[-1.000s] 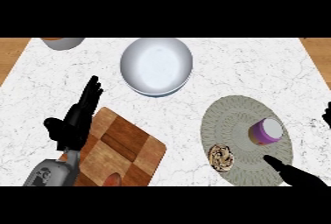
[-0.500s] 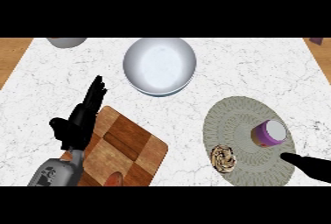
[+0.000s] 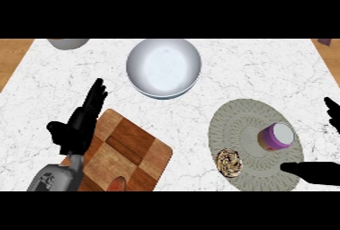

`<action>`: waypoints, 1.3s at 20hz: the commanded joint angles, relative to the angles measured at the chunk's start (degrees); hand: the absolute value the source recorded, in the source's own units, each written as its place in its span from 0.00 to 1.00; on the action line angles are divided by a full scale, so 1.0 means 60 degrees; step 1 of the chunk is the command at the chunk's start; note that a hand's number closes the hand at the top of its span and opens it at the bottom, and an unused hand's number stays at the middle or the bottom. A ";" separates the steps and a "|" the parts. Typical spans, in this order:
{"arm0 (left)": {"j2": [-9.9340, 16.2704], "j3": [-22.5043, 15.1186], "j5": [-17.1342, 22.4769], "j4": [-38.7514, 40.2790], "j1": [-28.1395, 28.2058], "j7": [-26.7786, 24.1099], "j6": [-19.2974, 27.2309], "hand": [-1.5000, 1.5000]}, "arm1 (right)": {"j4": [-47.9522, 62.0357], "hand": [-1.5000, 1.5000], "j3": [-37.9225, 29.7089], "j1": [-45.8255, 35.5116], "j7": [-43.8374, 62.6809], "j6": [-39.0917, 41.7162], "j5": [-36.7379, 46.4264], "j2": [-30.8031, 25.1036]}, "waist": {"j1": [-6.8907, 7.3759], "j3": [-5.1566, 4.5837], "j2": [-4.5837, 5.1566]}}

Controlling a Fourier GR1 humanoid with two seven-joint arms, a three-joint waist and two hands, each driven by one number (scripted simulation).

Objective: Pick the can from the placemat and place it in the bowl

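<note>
The bowl point(image 3: 163, 67) sits toward the far middle of the white marbled worktop point(image 3: 252, 76); its pale inside shows nothing in it. At the far left edge part of a second, grey vessel point(image 3: 66, 43) shows, cut off by the view, and what it holds cannot be told.

The can point(image 3: 277, 136) is on the round grey placemat point(image 3: 232, 130) at the right, toward the mat's right side. It has a purple wall and a pale round end, and that end faces up and a little to the right, so its long axis runs roughly upright, perhaps slightly tilted; the steep view does not settle which. Near the mat's lower left edge lies a small brown, patterned round item point(image 3: 230, 162), apart from the can.

The right hand point(image 3: 319, 173) shows only in part at the lower right: a dark thumb or finger reaches over the mat's lower right rim, just below the can, and another fingertip shows at the right edge above it. The can lies between them, untouched; the hand is spread and holds nothing.

The left hand point(image 3: 78, 128) rests at the left, fingers straight and pointing away, partly over the edge of a wooden chequered board point(image 3: 126, 152). It holds nothing.
</note>
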 commanded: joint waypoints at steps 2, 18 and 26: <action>-0.0362 0.0027 -0.0417 -0.0290 -0.0505 0.0842 0.0081 0.50 | 0.0087 0.00 -0.0009 0.0279 -0.0339 0.0598 0.0159 0.0650 | -0.0044 0.0003 -0.0011; -0.0425 0.0913 -0.0530 -0.0825 0.0649 0.0349 -0.0993 0.50 | -0.0587 0.00 -0.1408 0.1606 -0.2143 0.1473 -0.0434 0.2435 | -0.0047 0.0002 -0.0017; -0.1121 0.0938 -0.1134 -0.0277 0.0131 0.0453 -0.0977 0.50 | 0.0520 0.00 -0.1341 0.0920 -0.2365 0.1718 0.0085 0.3341 | -0.0037 0.0002 -0.0007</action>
